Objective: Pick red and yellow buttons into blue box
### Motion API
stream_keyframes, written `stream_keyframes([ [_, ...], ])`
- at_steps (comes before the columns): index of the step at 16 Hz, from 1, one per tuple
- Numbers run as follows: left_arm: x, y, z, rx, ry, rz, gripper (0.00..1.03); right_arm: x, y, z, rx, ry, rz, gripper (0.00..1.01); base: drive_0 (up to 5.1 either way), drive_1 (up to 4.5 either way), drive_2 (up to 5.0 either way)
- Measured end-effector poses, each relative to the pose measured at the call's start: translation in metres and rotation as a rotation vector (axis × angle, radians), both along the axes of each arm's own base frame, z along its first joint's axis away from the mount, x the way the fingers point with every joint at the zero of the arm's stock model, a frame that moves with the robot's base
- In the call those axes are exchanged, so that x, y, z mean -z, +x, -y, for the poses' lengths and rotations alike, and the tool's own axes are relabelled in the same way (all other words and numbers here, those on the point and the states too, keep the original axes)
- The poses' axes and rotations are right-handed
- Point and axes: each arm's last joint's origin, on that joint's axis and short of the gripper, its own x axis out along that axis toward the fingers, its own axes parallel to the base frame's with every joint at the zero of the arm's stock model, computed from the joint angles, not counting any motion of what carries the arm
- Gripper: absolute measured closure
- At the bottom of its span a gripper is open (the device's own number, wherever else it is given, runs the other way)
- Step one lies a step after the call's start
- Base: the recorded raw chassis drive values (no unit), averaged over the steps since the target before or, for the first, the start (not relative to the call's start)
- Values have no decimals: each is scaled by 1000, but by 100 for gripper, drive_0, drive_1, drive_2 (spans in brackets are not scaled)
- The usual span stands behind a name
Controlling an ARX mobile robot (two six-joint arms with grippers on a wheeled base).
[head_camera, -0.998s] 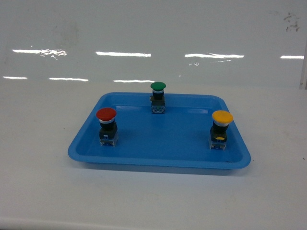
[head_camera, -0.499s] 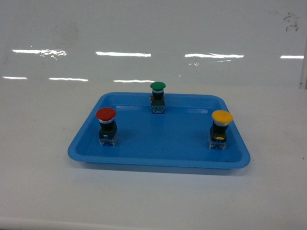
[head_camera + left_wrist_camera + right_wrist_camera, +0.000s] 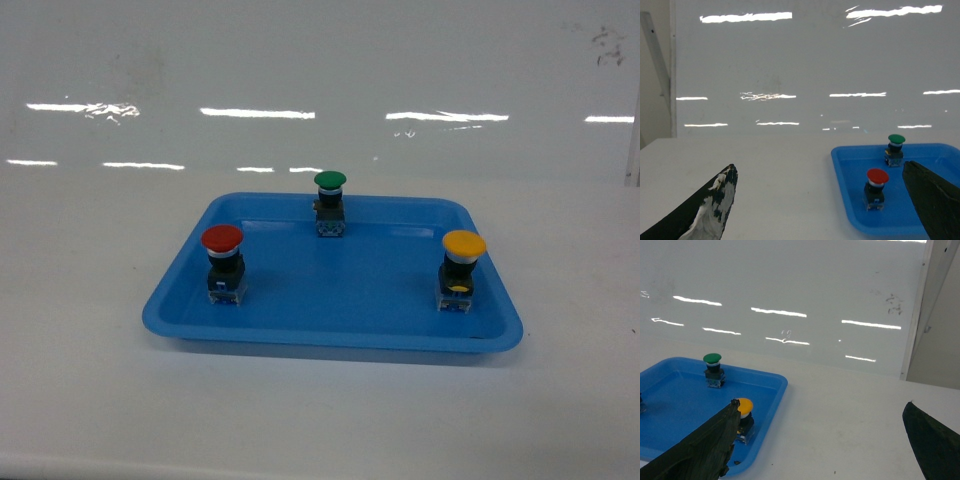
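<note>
Item one: red-capped mushroom-head push-button switch (image 3: 222, 264), black body on a clear base block. I found it standing upright, cap uppermost, in the left part of a shallow blue plastic tray (image 3: 330, 345), near the left wall. My left wrist view showed it (image 3: 876, 188) standing free.

Item two: yellow-capped mushroom-head push-button switch (image 3: 461, 270) of the same build. I logged it upright in the tray's right part, near the right wall, well apart from the red one. The right wrist view caught it (image 3: 744, 415) partly hidden.

Item three: the blue tray appeared in all of my views.
</note>
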Motion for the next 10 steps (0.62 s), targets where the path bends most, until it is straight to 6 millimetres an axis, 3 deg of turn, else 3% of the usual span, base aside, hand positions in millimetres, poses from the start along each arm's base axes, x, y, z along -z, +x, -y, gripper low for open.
stream_keyframes([
  [4, -38, 40, 8, 74, 51, 56, 5, -1, 0, -1, 5, 1, 3, 3, 0, 0, 0],
  [8, -6, 89, 13, 76, 70, -140, 5, 0, 1, -12, -8, -7, 11, 3, 0, 0, 0],
  [10, 5, 95, 8, 22, 45, -237, 5, 2, 0, -14, 5, -31, 0, 3, 0, 0, 0],
])
